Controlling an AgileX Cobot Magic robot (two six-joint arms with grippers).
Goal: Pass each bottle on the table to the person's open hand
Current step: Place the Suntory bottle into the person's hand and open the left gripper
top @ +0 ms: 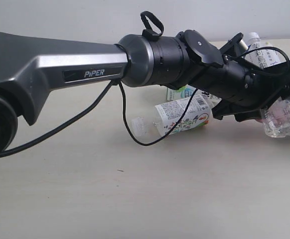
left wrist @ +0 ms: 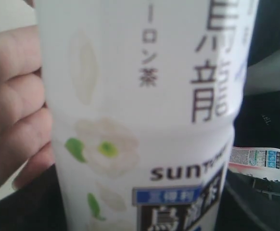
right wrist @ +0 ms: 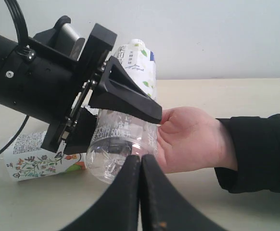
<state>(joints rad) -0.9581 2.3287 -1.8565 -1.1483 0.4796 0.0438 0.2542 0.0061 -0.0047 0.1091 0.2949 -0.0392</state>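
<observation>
My left gripper [top: 280,105] reaches across to the far right and is shut on a clear bottle [top: 284,118] with a white flower-printed label [left wrist: 140,120]. In the right wrist view that bottle [right wrist: 125,144] rests against the palm of the person's open hand [right wrist: 193,137], whose fingers [left wrist: 15,110] curl beside it. A floral-label bottle [top: 185,115] lies on its side on the table [top: 135,199]. Two more bottles are behind the arm, one [top: 181,92] lying and one white-capped [top: 258,49]. A red-pink bottle [left wrist: 260,163] shows past the held one. My right gripper [right wrist: 140,161] is shut and holds nothing.
The long grey left arm [top: 60,69] and its dangling black cable [top: 130,129] span the scene above the table. The person's black sleeve [right wrist: 260,151] lies on the table at the right. The floral bottle [right wrist: 34,159] lies just beside the held one.
</observation>
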